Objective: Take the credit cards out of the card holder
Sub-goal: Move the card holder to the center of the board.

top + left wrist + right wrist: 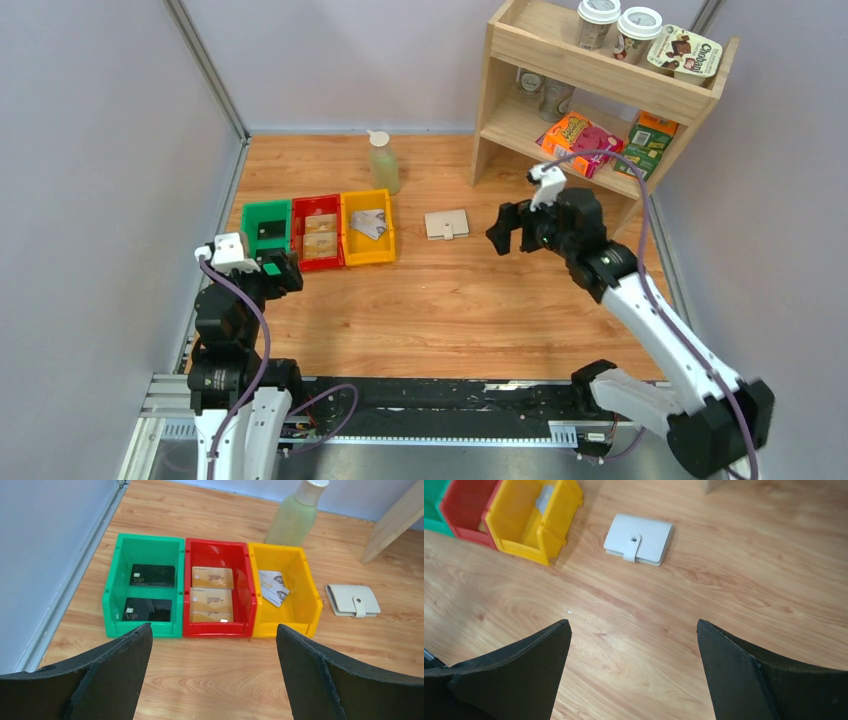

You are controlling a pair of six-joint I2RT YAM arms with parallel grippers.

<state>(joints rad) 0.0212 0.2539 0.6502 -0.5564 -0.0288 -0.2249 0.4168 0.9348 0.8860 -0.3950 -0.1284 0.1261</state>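
The big wooden table [450, 310] has a wooden shelf [600, 68] at its 1 o'clock corner. Both grippers are wide open and hold nothing. The left gripper [281, 272] hangs at 6 o'clock from the green bin [112, 592]. The right gripper [505, 233] hangs at 3 o'clock from the card holder [446, 224]. The card holder lies flat and shut on the bare wood, at 3 o'clock from the yellow bin [311, 597], touching neither gripper. It looks light, thin and a bit floppy, so it may slide. I would press one side down and lift the little clasp tab [630, 550]. Only the left wrist view shows the credit cards [212, 577] clearly: black in green, gold in the red bin [188, 580], silvery in yellow. The right wrist view best shows the tab's snap up close. No view shows if more cards hide inside.
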